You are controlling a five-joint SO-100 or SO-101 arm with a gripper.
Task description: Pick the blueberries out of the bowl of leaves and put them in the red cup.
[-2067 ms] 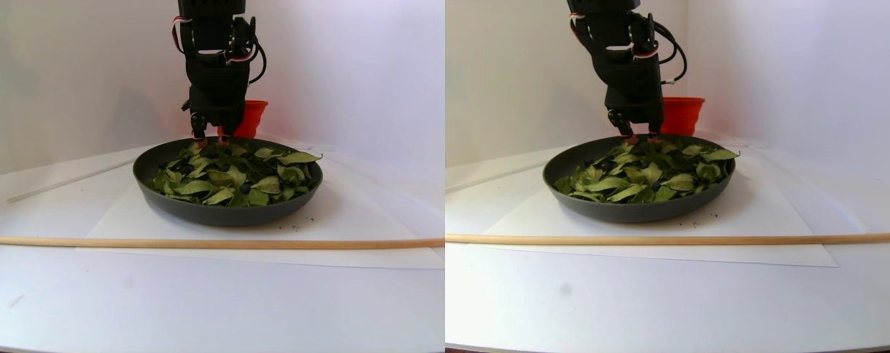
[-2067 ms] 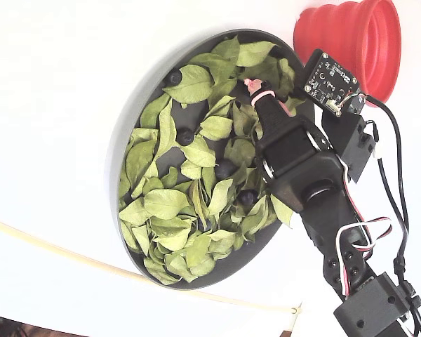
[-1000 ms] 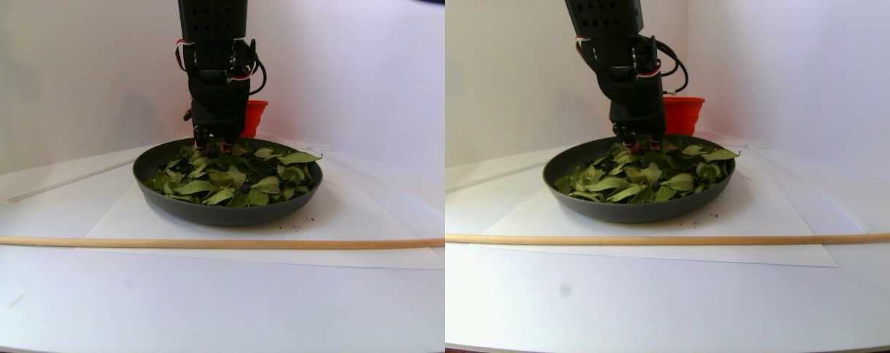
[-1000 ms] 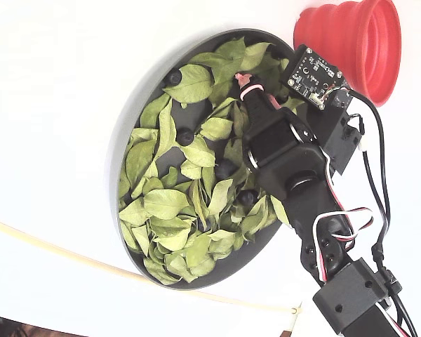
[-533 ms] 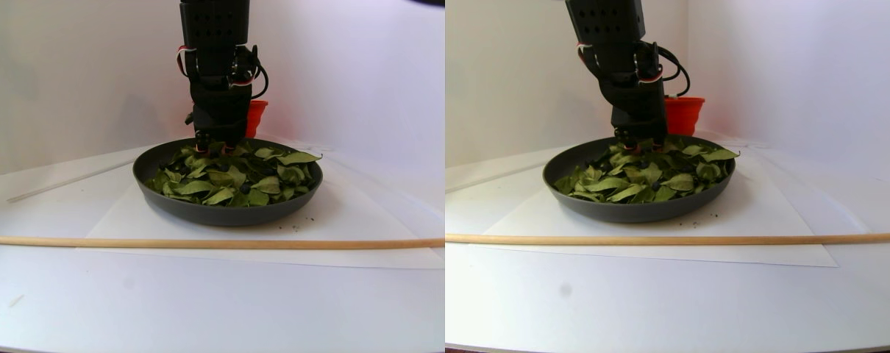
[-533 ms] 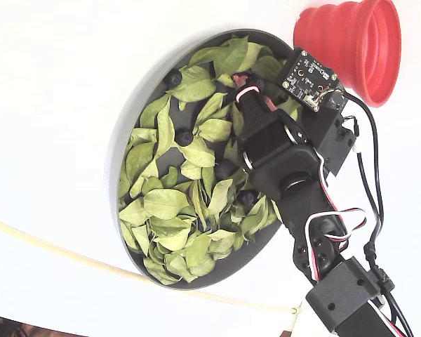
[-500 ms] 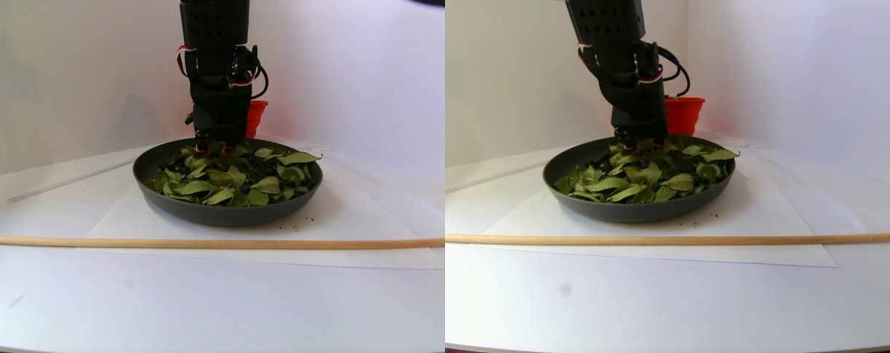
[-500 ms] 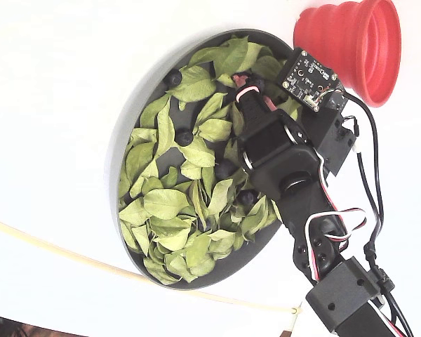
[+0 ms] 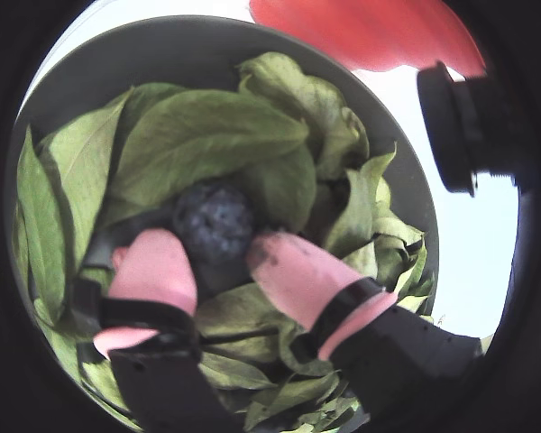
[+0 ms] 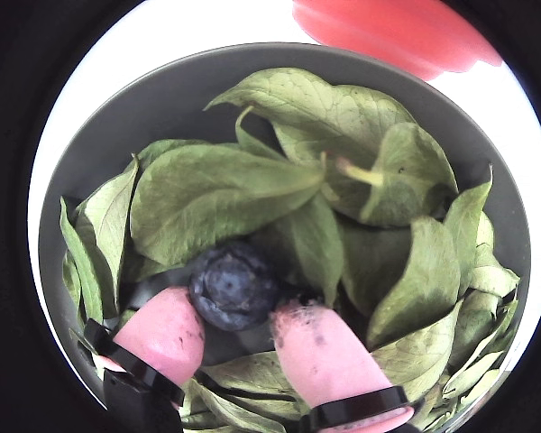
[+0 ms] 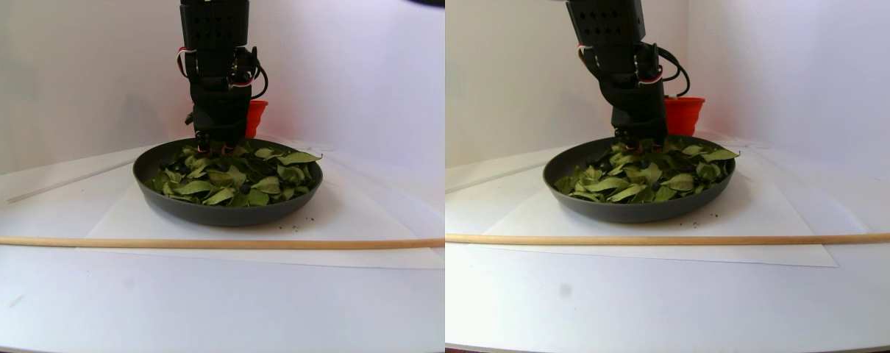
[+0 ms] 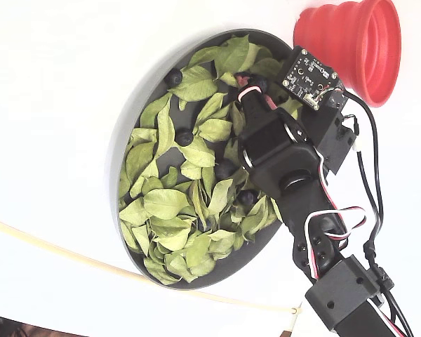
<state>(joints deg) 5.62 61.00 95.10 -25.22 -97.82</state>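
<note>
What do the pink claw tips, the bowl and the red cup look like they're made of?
Claw tips: soft-looking pink rubber or silicone, matte and scuffed, though I can't confirm.
Bowl: dark grey, smooth, dull sheen; coated metal or plastic, unclear which.
Red cup: probably silicone, going by its stepped collapsible rings and matte, even colour.

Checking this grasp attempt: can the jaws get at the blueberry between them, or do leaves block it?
Probably yes. In both wrist views the blueberry sits exposed between the open jaws of the gripper, with leaves behind and beside it, none covering it.
</note>
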